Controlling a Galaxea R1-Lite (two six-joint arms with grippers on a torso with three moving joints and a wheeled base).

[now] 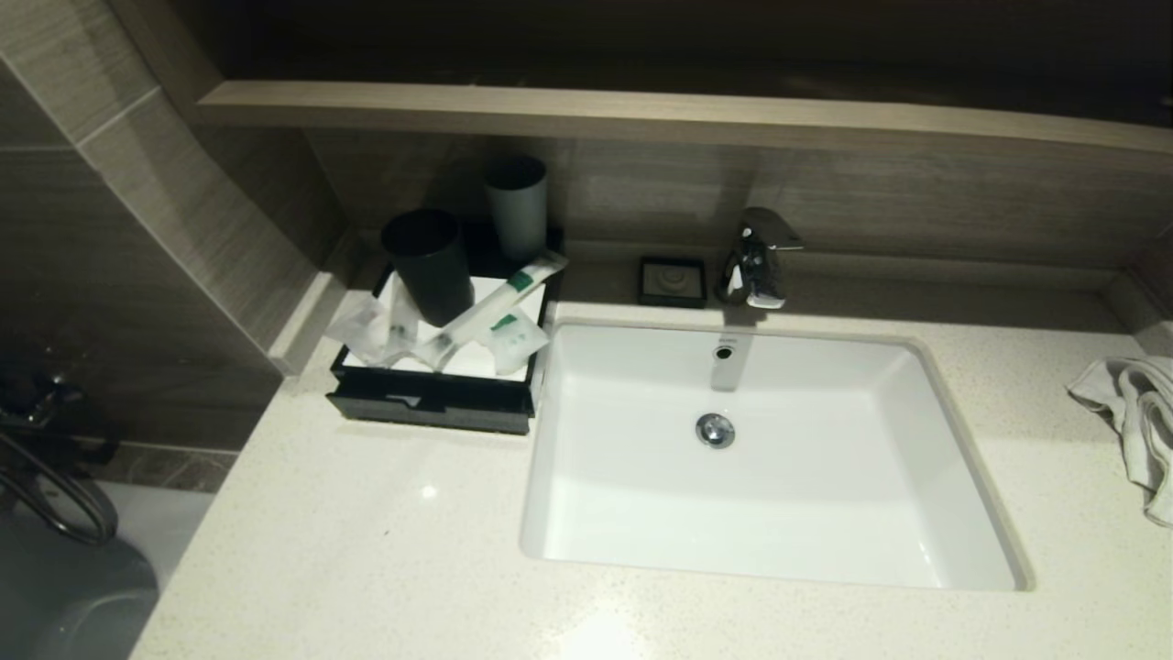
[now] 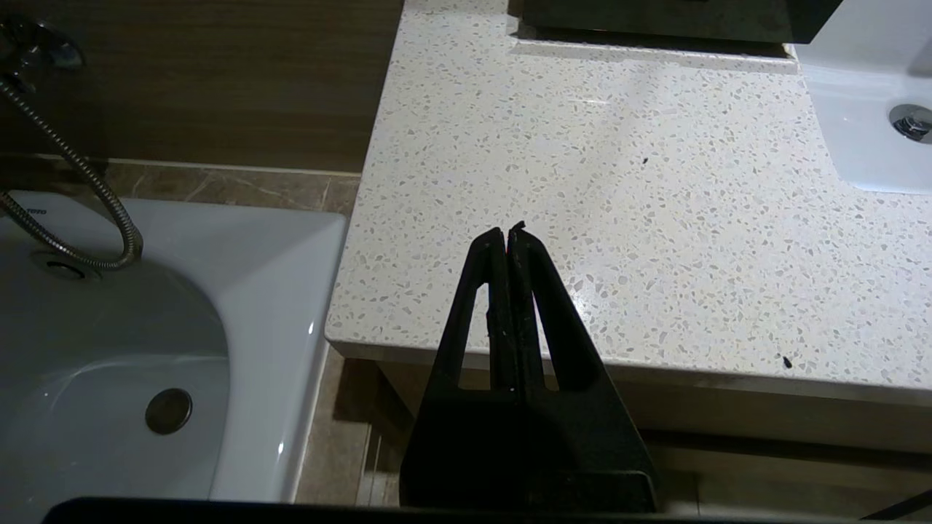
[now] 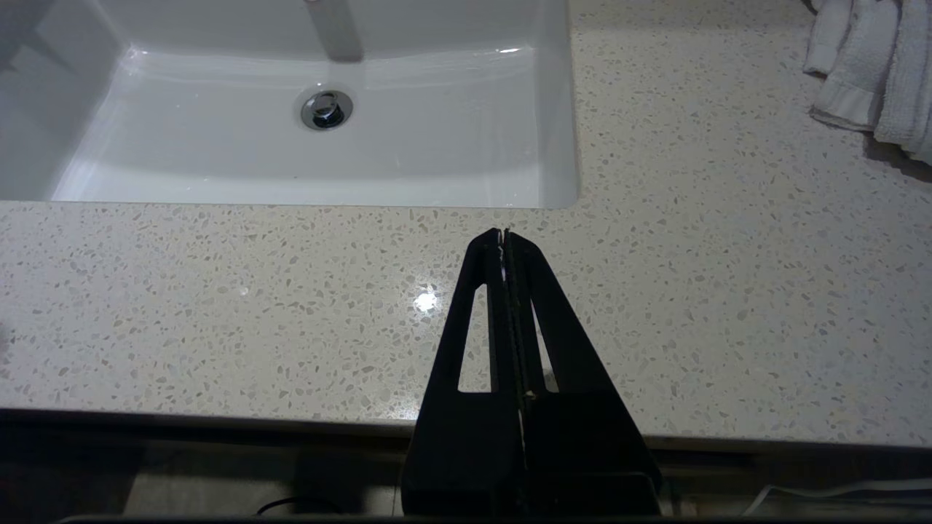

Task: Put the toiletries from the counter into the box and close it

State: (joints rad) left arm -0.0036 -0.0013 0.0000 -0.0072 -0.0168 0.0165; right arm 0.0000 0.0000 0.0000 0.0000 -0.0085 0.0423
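Pale speckled stone table (image 1: 385, 541) with a white sink basin (image 1: 761, 458) set in it, under a long wooden shelf (image 1: 641, 110). At the table's back left corner, just beside the basin, lay the flat black box (image 1: 431, 399), long axis running left to right, notched drawer front facing the robot. Piled on its white top: the toiletries (image 1: 458, 325), the longest packet slanting from near-left up toward far-right, squarish pouches beside it. Stood on the box too: a black tumbler (image 1: 428, 266), with a grey tumbler (image 1: 516, 206) behind. Draped at the far right edge: a white towel (image 1: 1132, 412). Parked near the table's front edge, left hand (image 2: 507, 231) fingers pressed together, holding nothing. Likewise the right hand (image 3: 502, 234), fingers together, in front of the basin.
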